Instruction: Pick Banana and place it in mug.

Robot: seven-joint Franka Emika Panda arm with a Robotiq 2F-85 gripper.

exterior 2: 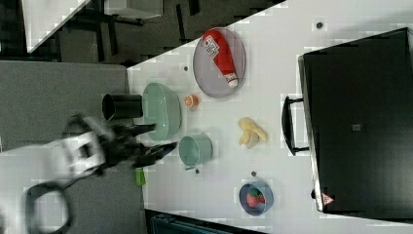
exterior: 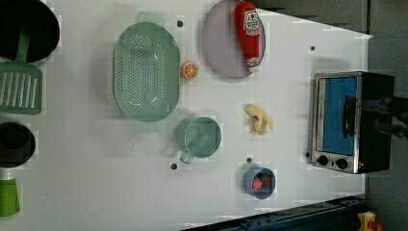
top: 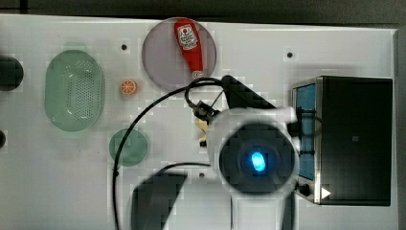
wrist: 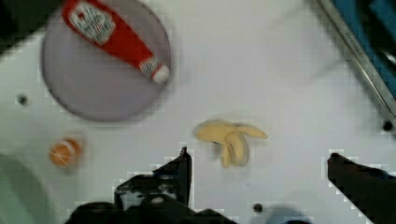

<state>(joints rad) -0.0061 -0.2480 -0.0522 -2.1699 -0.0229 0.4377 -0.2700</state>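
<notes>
pincer (wrist: 259, 161) spread wide, above banana (wrist: 231, 140)

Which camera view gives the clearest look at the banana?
The wrist view: the banana lies large and unobstructed, between the open hand's fingers. The left view and right view show it whole but small; in the top view the arm covers most of it.

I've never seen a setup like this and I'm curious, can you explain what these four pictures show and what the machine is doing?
It is one robot arm working over a white table. Three pictures come from fixed cameras around it; the fourth comes from a camera on the arm's wrist. On the table lie a toy banana, a green mug, a colander, an orange slice, a ketchup bottle on a plate, a bowl of strawberries and a small oven. The hand is open above the banana, holding nothing.
</notes>
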